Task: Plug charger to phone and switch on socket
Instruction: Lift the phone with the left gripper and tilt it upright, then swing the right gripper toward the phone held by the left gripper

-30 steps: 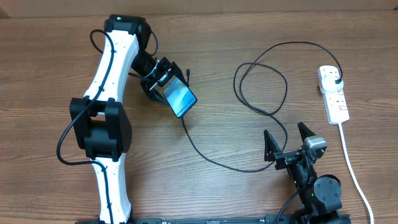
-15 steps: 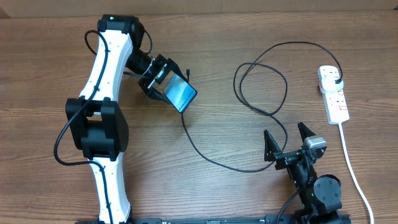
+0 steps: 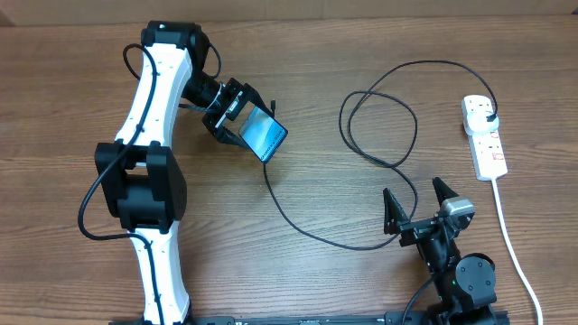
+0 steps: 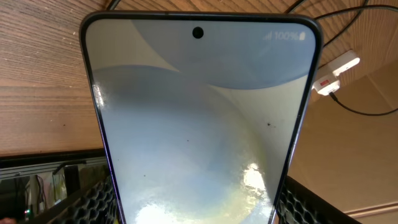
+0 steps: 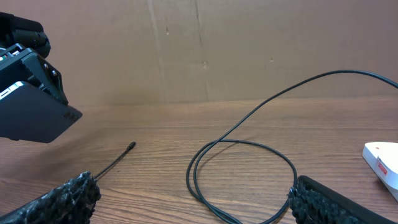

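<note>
My left gripper (image 3: 242, 125) is shut on the phone (image 3: 265, 138) and holds it tilted, its light blue screen facing up. In the left wrist view the phone (image 4: 199, 124) fills the frame between the two black fingers (image 4: 84, 202). The charger (image 3: 379, 162) is a thin black cable. It runs from its plug in the socket (image 3: 485, 137), loops over the table and ends in a connector tip (image 3: 265, 173) just below the phone, apart from it. In the right wrist view the tip (image 5: 130, 147) lies on the table below the raised phone (image 5: 31, 106). My right gripper (image 3: 417, 206) is open and empty.
The socket's thick white cord (image 3: 510, 239) runs down the right side to the front edge. The cable loops (image 5: 249, 155) lie between my right gripper's fingers (image 5: 329, 202) and the phone. The socket's end shows at the right (image 5: 382, 162). A cardboard wall stands behind the table.
My left arm has drawn the phone slightly up and away from the front edge. In the last half second it has barely moved. The right arm and the cable have not moved.
</note>
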Motion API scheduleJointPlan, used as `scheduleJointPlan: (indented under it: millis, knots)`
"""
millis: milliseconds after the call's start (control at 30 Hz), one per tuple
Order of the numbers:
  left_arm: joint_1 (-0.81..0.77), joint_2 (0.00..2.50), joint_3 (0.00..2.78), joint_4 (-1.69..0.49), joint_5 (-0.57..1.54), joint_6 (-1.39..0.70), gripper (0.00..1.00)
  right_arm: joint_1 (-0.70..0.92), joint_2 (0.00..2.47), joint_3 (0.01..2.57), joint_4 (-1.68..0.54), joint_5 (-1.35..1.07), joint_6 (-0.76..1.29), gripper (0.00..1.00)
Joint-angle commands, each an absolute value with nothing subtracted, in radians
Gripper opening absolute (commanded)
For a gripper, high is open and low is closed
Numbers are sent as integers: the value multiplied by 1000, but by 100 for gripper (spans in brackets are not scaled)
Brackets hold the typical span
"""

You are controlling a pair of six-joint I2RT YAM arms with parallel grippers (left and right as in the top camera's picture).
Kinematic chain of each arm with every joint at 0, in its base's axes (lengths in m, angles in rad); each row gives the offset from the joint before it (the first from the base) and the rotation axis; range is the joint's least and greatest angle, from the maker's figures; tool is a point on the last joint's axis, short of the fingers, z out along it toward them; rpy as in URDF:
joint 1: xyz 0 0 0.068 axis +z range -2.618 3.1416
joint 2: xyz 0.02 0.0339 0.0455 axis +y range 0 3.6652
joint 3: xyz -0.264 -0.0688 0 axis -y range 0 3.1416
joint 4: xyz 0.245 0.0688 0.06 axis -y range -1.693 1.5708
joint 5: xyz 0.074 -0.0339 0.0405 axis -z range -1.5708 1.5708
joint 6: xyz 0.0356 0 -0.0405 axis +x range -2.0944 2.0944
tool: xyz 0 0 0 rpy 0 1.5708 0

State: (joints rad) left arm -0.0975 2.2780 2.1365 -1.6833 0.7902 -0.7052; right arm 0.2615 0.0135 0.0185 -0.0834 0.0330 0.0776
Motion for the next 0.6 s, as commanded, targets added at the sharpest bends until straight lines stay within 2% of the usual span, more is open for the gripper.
scheduleJointPlan:
  millis: [0,100,233,333,433,567]
  knots:
    - [-97,2265,2167,-1690,796,-722,4,255,3,8,-80,35,74,100]
    - [-99,2265,2167,-1682,672,-729,4,255,3,8,-80,35,74,100]
    - [-105,2265,2167,-1672,383,-809,4,255,3,8,-80,33,79,100]
    - [-121,2265,2167,-1670,221,-846,4,255,3,8,-78,-60,96,100]
    - [-149,2265,2167,-1650,107,-852,4,255,3,8,-67,-189,307,100]
    - [-193,2265,2167,-1606,43,-826,4,255,3,8,-55,-360,741,100]
